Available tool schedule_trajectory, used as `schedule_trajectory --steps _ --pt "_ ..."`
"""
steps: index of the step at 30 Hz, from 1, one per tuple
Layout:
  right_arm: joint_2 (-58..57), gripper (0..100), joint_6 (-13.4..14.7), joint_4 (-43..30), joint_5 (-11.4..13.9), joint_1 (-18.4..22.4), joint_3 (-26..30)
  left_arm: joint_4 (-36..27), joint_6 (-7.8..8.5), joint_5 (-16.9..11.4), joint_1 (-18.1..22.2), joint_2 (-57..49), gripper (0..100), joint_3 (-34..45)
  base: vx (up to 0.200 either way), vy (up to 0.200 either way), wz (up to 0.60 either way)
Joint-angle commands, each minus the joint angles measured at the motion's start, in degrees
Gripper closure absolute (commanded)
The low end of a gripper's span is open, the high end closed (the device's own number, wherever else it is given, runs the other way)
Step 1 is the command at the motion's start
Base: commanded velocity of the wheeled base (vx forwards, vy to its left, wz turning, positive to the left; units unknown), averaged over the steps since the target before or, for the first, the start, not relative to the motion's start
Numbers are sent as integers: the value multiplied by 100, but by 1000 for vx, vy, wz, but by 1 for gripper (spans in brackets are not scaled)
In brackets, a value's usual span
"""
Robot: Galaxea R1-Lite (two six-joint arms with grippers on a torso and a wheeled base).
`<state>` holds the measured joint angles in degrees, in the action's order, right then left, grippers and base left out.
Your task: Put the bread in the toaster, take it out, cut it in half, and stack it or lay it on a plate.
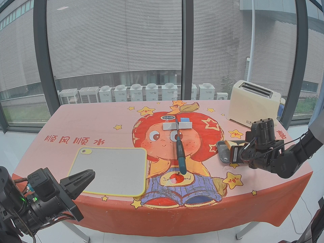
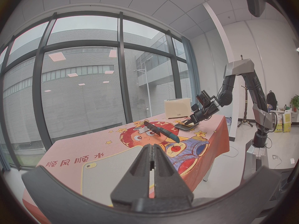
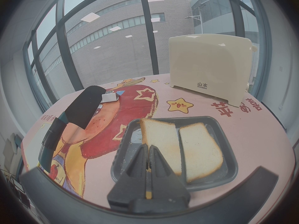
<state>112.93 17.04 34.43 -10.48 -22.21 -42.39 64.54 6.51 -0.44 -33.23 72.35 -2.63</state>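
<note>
My right claw (image 3: 149, 148), shut on the edge of the left bread slice, hangs over the rim of the tray (image 3: 224, 171) where that slice is tilted up and the other lies flat, with the toaster (image 3: 211, 66) at one o'clock beyond, so loading seems just begun: I must lift the pinched slice, while my left claw (image 2: 152, 150), shut and empty, hovers near the cutting board (image 1: 111, 171)
</note>
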Motion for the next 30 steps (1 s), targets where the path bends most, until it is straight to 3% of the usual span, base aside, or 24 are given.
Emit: schedule_trajectory --steps 1,10,26,27,30 --pt "18 100 1 3 -6 -11 -6 6 -1 0 1 -2 100 0 0 0 0" --pt "168 100 1 55 -208 -11 -15 6 8 0 1 -2 100 17 0 0 0" --pt "185 100 10 55 -208 -90 2 6 8 0 1 -2 100 17 0 0 0" --pt "185 0 10 55 -208 -90 -6 6 8 0 10 -2 100 8 0 0 0" --pt "185 0 10 73 -208 -73 -6 15 8 0 10 -2 100 8 0 0 0"
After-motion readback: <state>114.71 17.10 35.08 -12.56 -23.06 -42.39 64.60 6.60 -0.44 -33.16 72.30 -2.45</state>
